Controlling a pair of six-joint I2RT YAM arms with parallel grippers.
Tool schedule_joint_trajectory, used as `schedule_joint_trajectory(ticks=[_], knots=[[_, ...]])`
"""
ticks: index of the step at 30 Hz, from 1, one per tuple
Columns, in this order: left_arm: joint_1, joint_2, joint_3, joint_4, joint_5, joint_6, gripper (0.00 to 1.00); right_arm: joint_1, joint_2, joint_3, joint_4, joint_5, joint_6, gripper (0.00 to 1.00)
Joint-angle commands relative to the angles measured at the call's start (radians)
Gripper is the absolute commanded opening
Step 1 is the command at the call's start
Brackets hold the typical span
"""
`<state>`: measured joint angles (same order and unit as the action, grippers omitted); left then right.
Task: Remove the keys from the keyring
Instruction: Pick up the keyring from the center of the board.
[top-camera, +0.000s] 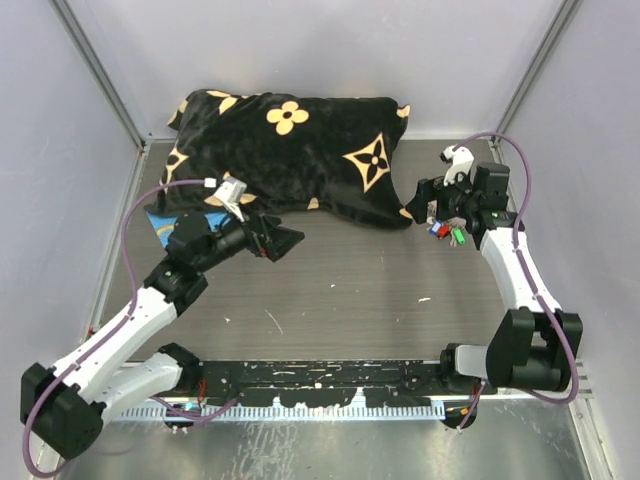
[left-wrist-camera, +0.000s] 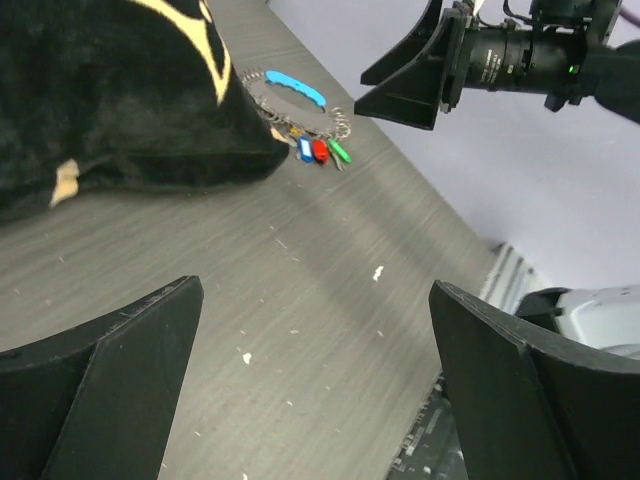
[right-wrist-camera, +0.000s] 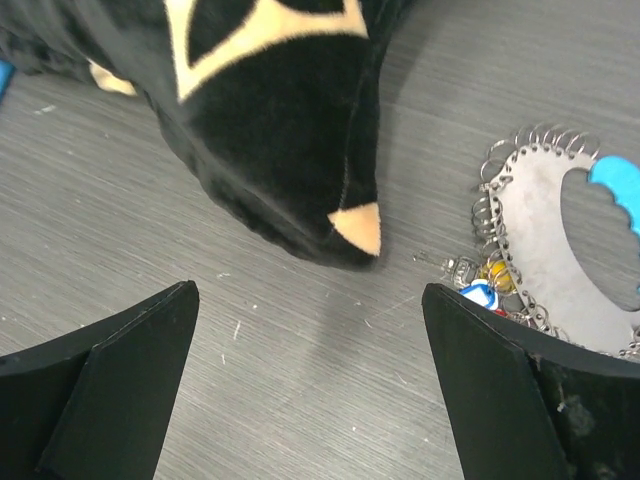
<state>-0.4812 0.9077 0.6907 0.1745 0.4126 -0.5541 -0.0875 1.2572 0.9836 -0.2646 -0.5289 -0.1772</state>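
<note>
Keyring (right-wrist-camera: 532, 225) with keys (left-wrist-camera: 320, 150) just beside wide-open right gripper (right-wrist-camera: 308, 295); left gripper (left-wrist-camera: 315, 290) likewise wide, well apart

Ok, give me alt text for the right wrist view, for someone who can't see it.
The keyring, a grey metal loop with a light-blue section, lies on the table at right, keys bunched at its lower edge. The corner of a black pillow sits left of it; the fingers stand wide open, empty.

Walls (top-camera: 330, 40): pale lilac panels, being held together at the back corners by grey metal posts (top-camera: 97, 72).
Counter (top-camera: 350, 290): grey wood-grain, scuffed, being lit evenly.
Near edge: being bordered by a scuffed black strip (top-camera: 350, 452).
</note>
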Motion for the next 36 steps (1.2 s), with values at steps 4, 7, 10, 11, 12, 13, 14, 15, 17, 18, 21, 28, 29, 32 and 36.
schedule_joint_trajectory(ticks=[4,7,10,11,12,13,14,15,17,18,21,28,29,32,36], knots=[[-0.068,0.233,0.117,0.123,-0.235,0.275,0.98,-0.063,0.136,0.117,-0.008,0.009,-0.045,1.0],[-0.068,0.319,0.18,0.124,-0.321,0.373,0.98,-0.089,0.191,0.156,-0.025,-0.003,-0.046,1.0],[-0.068,0.371,0.213,0.114,-0.396,0.465,0.98,-0.1,0.262,0.195,-0.03,0.04,-0.077,1.0],[-0.068,0.393,0.214,0.114,-0.414,0.487,0.98,-0.105,0.288,0.213,-0.035,0.049,-0.086,1.0],[-0.068,0.401,0.207,0.12,-0.424,0.503,0.98,-0.11,0.317,0.232,-0.038,0.056,-0.09,1.0],[-0.067,0.407,0.194,0.135,-0.43,0.511,0.98,-0.116,0.347,0.25,-0.044,0.055,-0.092,0.99],[-0.067,0.41,0.174,0.156,-0.435,0.514,0.98,-0.122,0.373,0.272,-0.053,0.052,-0.093,0.97],[-0.067,0.41,0.151,0.184,-0.436,0.514,0.98,-0.127,0.4,0.295,-0.055,0.051,-0.092,0.97],[-0.067,0.4,0.099,0.254,-0.424,0.528,0.98,-0.13,0.443,0.323,-0.056,0.063,-0.091,0.94],[-0.067,0.389,0.073,0.283,-0.424,0.531,0.98,-0.131,0.465,0.336,-0.056,0.075,-0.093,0.93],[-0.067,0.37,0.008,0.381,-0.429,0.534,0.98,-0.133,0.524,0.364,-0.057,0.117,-0.09,0.88],[-0.068,0.354,-0.079,0.538,-0.419,0.535,0.98,-0.135,0.667,0.432,-0.109,0.136,-0.123,0.63],[-0.067,0.355,-0.08,0.538,-0.418,0.536,0.98,-0.135,0.68,0.446,-0.121,0.131,-0.126,0.58],[-0.066,0.353,-0.089,0.55,-0.419,0.534,0.98,-0.135,0.693,0.463,-0.133,0.134,-0.135,0.43],[-0.067,0.352,-0.094,0.559,-0.419,0.534,0.98,-0.135,0.677,0.456,-0.137,0.159,-0.158,0.37]])
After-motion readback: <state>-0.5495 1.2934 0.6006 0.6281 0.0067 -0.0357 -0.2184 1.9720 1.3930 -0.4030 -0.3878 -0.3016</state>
